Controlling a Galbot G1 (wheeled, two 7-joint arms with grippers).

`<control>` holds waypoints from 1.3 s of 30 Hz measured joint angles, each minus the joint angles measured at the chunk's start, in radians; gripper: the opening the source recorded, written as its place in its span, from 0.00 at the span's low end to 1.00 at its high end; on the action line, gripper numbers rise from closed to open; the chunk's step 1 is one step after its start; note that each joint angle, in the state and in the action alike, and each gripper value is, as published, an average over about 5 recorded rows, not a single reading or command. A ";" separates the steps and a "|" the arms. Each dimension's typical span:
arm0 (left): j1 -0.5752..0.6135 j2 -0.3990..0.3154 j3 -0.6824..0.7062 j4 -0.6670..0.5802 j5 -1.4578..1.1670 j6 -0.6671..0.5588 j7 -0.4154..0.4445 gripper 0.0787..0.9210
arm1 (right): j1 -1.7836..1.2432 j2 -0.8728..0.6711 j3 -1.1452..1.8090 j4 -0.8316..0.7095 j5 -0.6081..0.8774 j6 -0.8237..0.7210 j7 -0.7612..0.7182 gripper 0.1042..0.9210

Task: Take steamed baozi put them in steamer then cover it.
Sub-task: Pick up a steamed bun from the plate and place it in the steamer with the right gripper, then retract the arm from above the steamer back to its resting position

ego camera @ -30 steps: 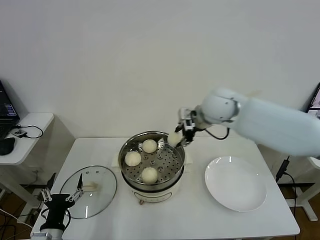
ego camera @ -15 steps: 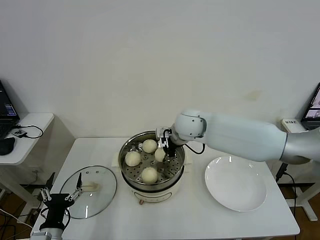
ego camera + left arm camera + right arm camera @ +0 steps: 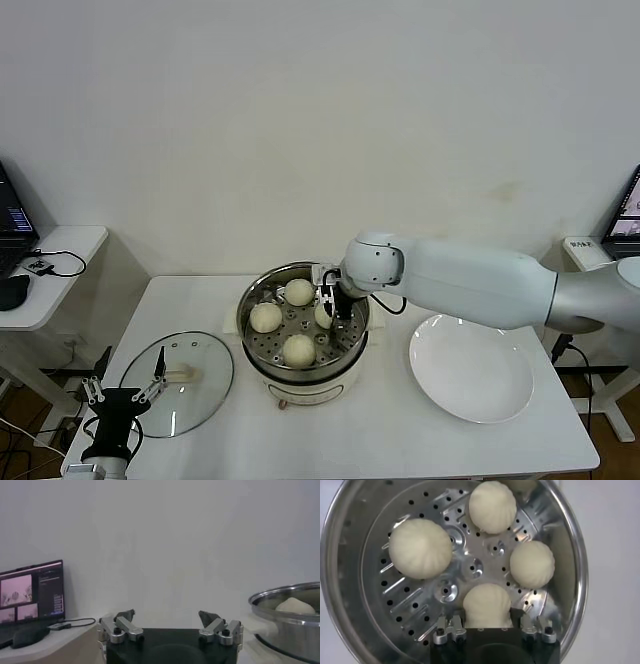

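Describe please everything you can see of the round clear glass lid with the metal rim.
The round clear glass lid with a metal rim lies flat on the white table, to the left of the shiny steel steamer pot and apart from it. A cream bar handle sits at its centre, facing up. The table shows through the glass. The open left gripper is at its near-left edge in the head view, but held well above it, not touching.

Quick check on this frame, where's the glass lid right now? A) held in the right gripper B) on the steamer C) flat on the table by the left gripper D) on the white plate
C: the glass lid lies flat on the table beside the steamer, by the left gripper; the pot is uncovered, with the right gripper inside it at a baozi.
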 measured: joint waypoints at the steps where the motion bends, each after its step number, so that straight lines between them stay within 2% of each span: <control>1: 0.000 0.000 0.000 -0.001 0.000 0.000 0.000 0.88 | 0.001 -0.002 0.003 0.002 0.001 0.000 0.001 0.71; 4: -0.001 0.000 0.000 -0.002 0.000 0.000 0.000 0.88 | 0.007 -0.011 0.016 0.013 0.008 -0.002 0.004 0.81; 7: -0.002 0.002 0.000 -0.002 -0.001 0.000 -0.001 0.88 | 0.015 -0.029 0.035 0.035 0.018 -0.003 0.010 0.87; 13: -0.008 0.007 -0.005 0.005 -0.007 0.000 -0.003 0.88 | 0.008 -0.108 0.096 0.117 0.064 0.005 0.065 0.88; 19: -0.018 0.008 -0.005 0.016 -0.009 0.000 -0.009 0.88 | -0.103 -0.251 0.229 0.237 0.121 0.068 0.237 0.88; 24: -0.025 0.010 -0.005 0.026 -0.007 0.004 -0.018 0.88 | -0.342 -0.374 0.456 0.333 0.121 0.189 0.403 0.88; 29: -0.036 0.010 -0.005 0.041 0.003 0.016 -0.033 0.88 | -0.670 -0.411 0.773 0.383 0.062 0.341 0.518 0.88; 39: -0.060 0.020 -0.018 0.084 0.127 0.048 -0.086 0.88 | -1.311 -0.225 1.364 0.410 -0.099 0.650 0.581 0.88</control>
